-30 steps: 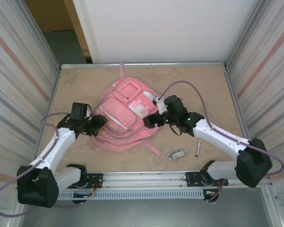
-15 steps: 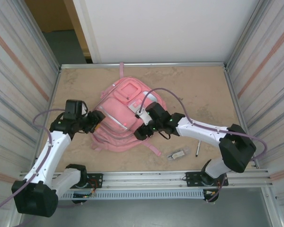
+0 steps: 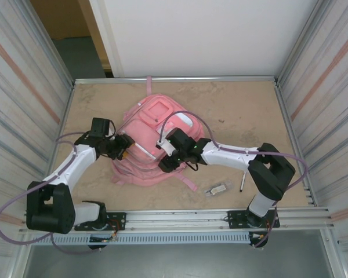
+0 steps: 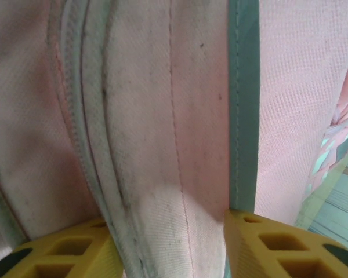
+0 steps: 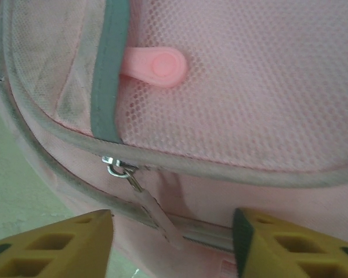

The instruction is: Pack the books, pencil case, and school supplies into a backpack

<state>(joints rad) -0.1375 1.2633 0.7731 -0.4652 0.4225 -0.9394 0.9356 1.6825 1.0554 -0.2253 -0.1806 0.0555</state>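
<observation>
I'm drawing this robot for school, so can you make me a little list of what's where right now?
backpack: pink, lying flat in the middle of the table
left gripper: open, either side of a fold on the backpack's side
right gripper: open, either side of the zipper pull, not touching it
pen: on the table, right of the backpack
small clear item: on the table beside the pen, not touching it
</observation>
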